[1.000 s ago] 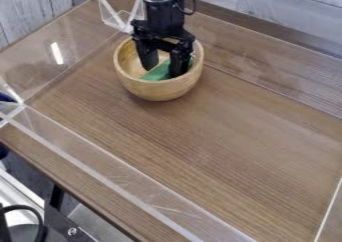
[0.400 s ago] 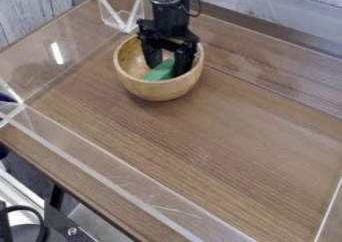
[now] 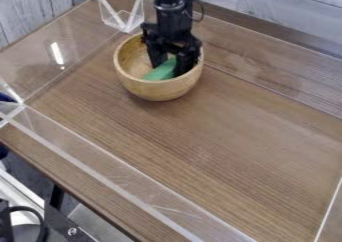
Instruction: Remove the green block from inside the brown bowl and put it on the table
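Note:
The brown bowl [image 3: 138, 84] sits on the table [image 3: 201, 146] at the back left of the camera view. Inside it lies the green block [image 3: 160, 73], partly covered by the arm. My black gripper [image 3: 171, 60] reaches straight down into the bowl, its fingers drawn close together around the block's upper end. The block still rests against the bowl's inside.
Low clear acrylic walls [image 3: 80, 161] edge the tabletop on all sides. A small clear plastic stand [image 3: 118, 14] is behind the bowl at the back. Bare wood grain stretches in front of and to the right of the bowl.
The gripper's fingers have narrowed from wide open to tight around the green block, and the arm has shifted slightly right inside the bowl.

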Available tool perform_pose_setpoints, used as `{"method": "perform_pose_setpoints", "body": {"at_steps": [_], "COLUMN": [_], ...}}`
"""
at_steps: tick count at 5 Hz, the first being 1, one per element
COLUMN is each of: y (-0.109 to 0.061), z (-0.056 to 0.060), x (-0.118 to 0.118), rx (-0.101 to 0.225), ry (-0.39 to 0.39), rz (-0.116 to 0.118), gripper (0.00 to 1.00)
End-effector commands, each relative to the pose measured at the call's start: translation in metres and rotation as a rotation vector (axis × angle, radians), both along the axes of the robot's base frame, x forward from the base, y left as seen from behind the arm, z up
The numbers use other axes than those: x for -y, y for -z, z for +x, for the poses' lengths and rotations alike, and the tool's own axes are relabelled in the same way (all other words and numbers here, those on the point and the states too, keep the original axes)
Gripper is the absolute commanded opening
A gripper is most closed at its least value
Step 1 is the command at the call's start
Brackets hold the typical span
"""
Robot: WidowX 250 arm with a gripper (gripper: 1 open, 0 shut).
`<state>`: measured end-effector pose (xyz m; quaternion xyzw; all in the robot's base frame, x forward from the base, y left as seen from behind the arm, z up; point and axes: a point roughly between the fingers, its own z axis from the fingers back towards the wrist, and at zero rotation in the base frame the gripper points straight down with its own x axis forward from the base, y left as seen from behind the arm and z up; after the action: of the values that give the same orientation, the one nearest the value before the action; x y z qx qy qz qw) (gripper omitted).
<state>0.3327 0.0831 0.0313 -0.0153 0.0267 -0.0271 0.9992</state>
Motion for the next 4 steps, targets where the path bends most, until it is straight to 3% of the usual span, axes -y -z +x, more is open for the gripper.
{"method": "perform_pose_setpoints", "body": {"at_steps": [1,4], "y": [-0.02,-0.066], "z": [0.009,0.014], "x": [0.001,0.005], "rx": [0.089,0.212], "ry": [-0.011,0.007], "rz": [0.023,0.023], "gripper": [0.0,0.0]}}
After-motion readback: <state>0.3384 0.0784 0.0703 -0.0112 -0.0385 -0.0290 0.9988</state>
